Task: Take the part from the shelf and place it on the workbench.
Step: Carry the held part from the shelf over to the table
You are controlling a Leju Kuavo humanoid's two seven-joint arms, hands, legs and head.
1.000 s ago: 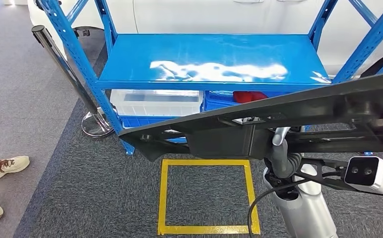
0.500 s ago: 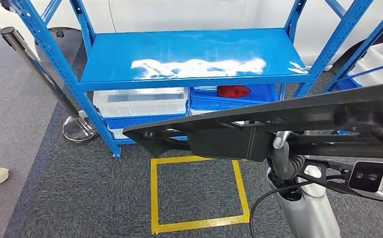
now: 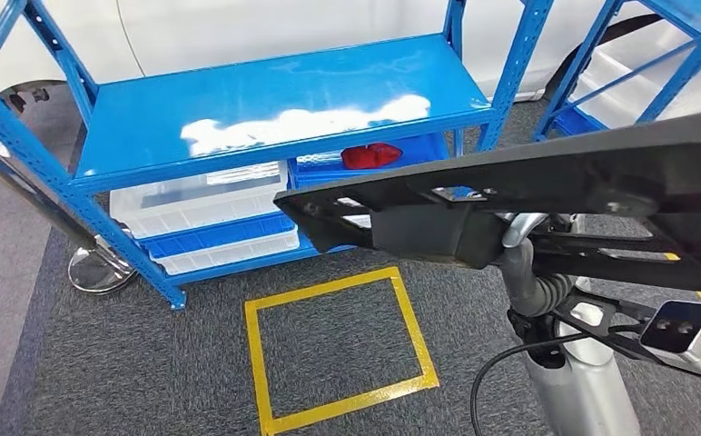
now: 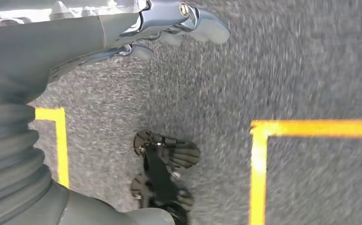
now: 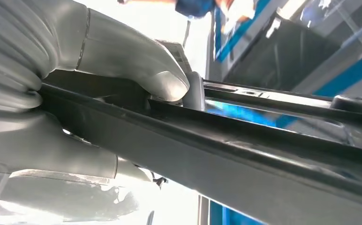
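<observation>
Right robot hand [image 5: 123, 93] grips black part [image 3: 510, 195]; left robot hand [image 4: 169, 28] apparently empty.

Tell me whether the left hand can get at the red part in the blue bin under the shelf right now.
Probably not. The left hand hangs low over the carpet, holding nothing, while the red part sits under the blue shelf, and the long black part gripped by the right hand crosses in front.

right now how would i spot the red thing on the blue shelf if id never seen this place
Find the blue metal shelf behind the yellow taped square on the carpet. Under its shiny top board, on the lower level, a blue bin sits to the right of the clear plastic bins. The red object lies in that blue bin, the only red item on the shelf.
</observation>
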